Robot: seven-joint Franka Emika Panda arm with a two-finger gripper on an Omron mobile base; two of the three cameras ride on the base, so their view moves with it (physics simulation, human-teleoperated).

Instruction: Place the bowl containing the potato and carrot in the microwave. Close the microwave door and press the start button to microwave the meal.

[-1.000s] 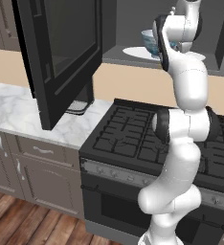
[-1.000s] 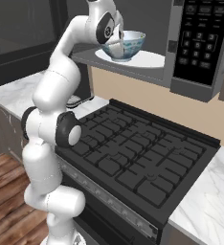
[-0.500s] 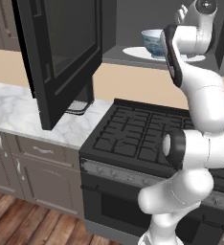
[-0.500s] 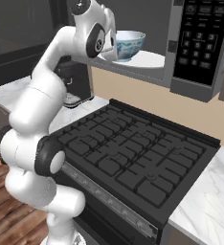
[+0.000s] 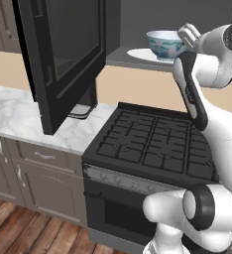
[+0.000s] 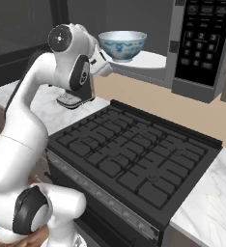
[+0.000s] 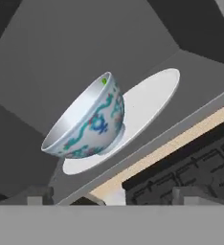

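**A:** Hand view first: your round white bowl with the blue pattern on its outer wall (image 7: 87,125) is sitting on the white round turntable plate (image 7: 150,98) inside the wide dark microwave (image 6: 202,46). A speck of green shows at the bowl's rim, probably the carrot's top; you can't see the potato from any angle here.

**B:** So which step am I on?

**A:** Going by how things lie, the placing is done. The bowl stands upright on the plate, and the large black microwave door with its dark glass window (image 5: 63,54) is swung wide open over the marble worktop (image 5: 29,119), left of the black gas stove (image 5: 157,144).

**B:** And the claw?

**A:** Your claw (image 7: 111,198) is spread wide and holds nothing. The two light grey tips show at the bottom of the hand view, near the bowl but apart from it, touching neither it nor the plate. From the left base view you can see the hand just beside the bowl, at the mouth of the oven.

**B:** What does the next move call for?

**A:** You'd want to pull the arm clear of the opening, then reach round to the outer face of the door and push it shut. After that comes the start button on the narrow control strip (image 6: 197,38). Mind the bowl as you back out.
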